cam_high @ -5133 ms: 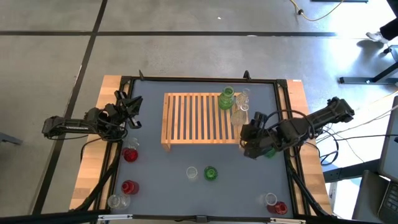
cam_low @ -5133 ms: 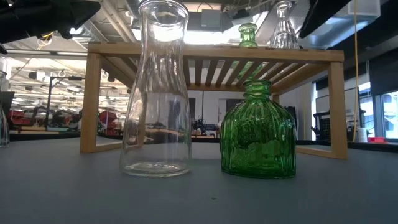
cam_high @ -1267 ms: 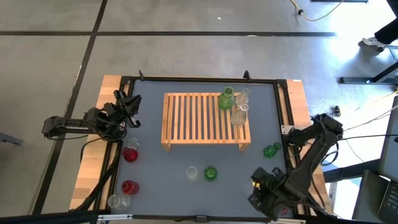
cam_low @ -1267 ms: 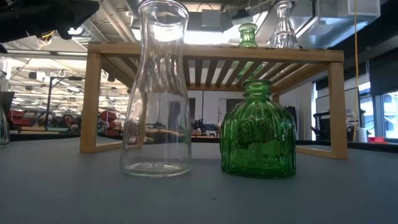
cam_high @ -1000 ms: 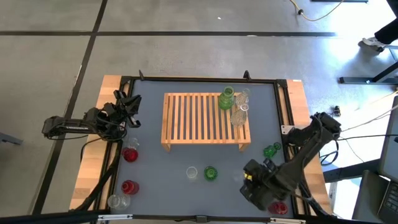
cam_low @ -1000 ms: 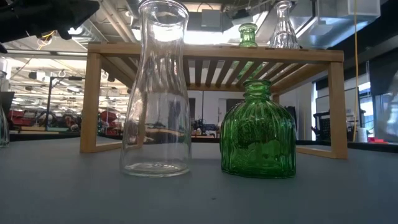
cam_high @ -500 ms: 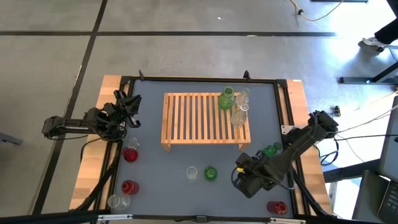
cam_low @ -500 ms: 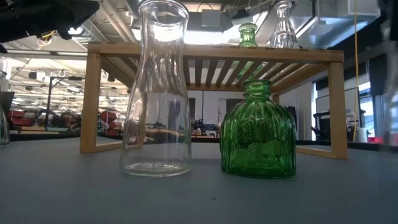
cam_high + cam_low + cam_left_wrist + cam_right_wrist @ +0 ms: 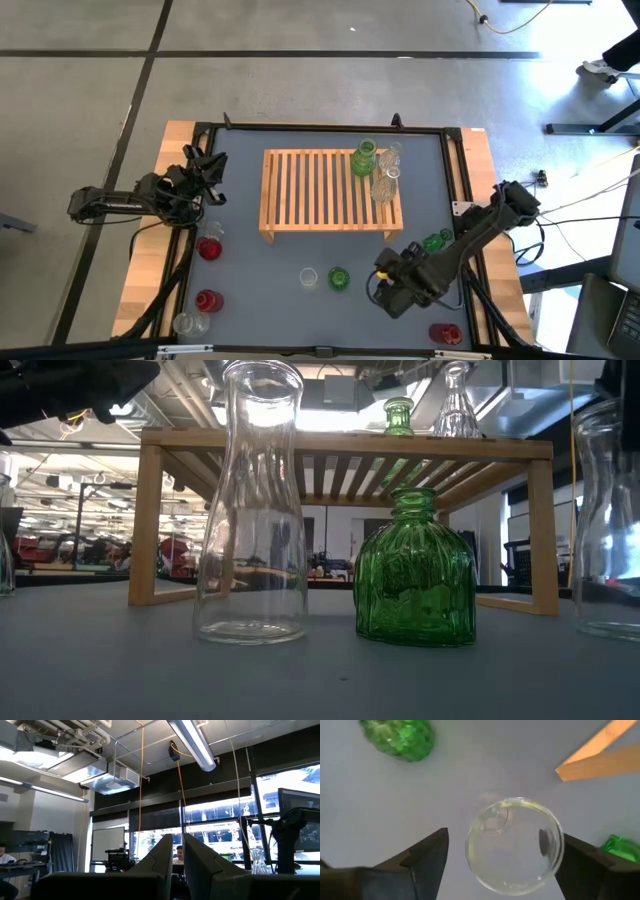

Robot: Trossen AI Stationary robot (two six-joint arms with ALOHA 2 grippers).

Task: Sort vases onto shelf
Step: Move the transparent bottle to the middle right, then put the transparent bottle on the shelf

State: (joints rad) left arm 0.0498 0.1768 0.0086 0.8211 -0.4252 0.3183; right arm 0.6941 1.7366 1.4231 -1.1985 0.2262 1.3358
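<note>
Clear vase [image 9: 515,845]: we see it from straight above in the right wrist view, standing on the grey table [image 9: 300,250] between the spread fingers; in the low view it now shows at the right edge [image 9: 607,520], where a second ago there was nothing.
Change: we read this as the vase just set down in front of the shelf [image 9: 330,190] – not on it, so the sort is not advanced by this one yet.
Right gripper [image 9: 502,855]: jaws wide – both fingers stand apart from the glass, holding nothing.
Shelf load: one green vase [image 9: 364,158] and two clear ones [image 9: 387,175] at its right end.
Left gripper [image 9: 173,854]: parked at the table's left edge, fingers nearly together, empty.
</note>
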